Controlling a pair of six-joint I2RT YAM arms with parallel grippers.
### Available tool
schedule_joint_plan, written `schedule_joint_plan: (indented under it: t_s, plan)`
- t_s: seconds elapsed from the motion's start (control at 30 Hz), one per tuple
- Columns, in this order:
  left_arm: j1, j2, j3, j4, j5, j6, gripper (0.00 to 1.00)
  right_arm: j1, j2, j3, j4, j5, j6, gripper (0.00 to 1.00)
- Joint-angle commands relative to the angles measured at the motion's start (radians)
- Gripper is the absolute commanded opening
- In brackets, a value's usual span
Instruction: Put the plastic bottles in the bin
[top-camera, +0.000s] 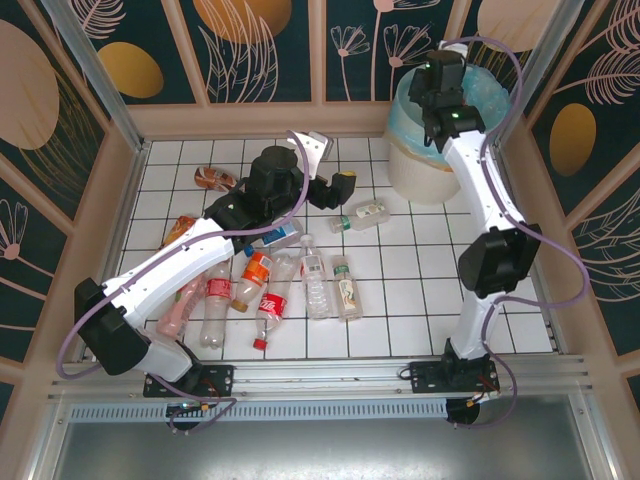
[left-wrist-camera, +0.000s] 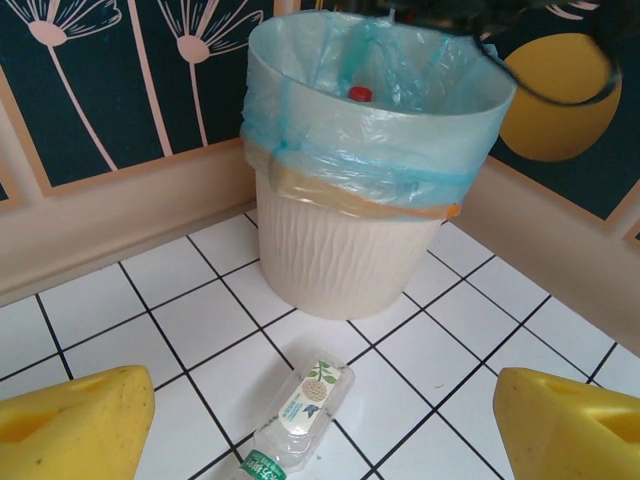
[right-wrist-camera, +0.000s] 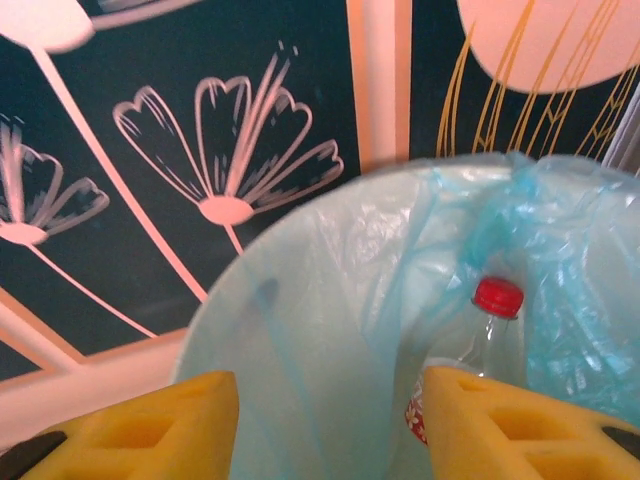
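- The bin (left-wrist-camera: 350, 250) is a ribbed white bucket lined with a light blue bag. It stands in the far right corner of the white tiled table (top-camera: 420, 300).
- A clear red-capped bottle (right-wrist-camera: 490, 340) leans inside against the crumpled liner, cap up.
- The right gripper (right-wrist-camera: 330, 400) hangs over the bin's mouth, yellow jaws apart with nothing between them — the bottle sits just beyond the right-hand finger.
- The left gripper (left-wrist-camera: 320, 405) is high over the tiles, jaws wide. A clear green-capped bottle (left-wrist-camera: 300, 418) with a white leaf label lies on its side between them, just ahead and short of the bin.
- Many more bottles (top-camera: 272, 300) lie clustered by the left arm, well apart from the bin.
- The finger hides the red-capped bottle's lower body — only a sliver of its red label shows.
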Motion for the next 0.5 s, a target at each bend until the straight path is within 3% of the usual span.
schedule_joint_plan:
  t_s: [0.0, 0.3, 0.47]
  plan:
    - [-0.002, 0.0, -0.003, 0.022, -0.032, 0.001, 0.88, 0.029, -0.088, -0.025, 0.008, -0.018, 0.028, 0.52]
    - [-0.001, -0.022, 0.017, -0.01, -0.071, 0.003, 0.88, 0.254, -0.339, -0.316, 0.121, 0.051, -0.012, 0.53]
    - [-0.002, -0.032, 0.045, -0.086, -0.103, -0.049, 0.88, 0.364, -0.523, -0.619, 0.197, -0.079, 0.016, 0.52]
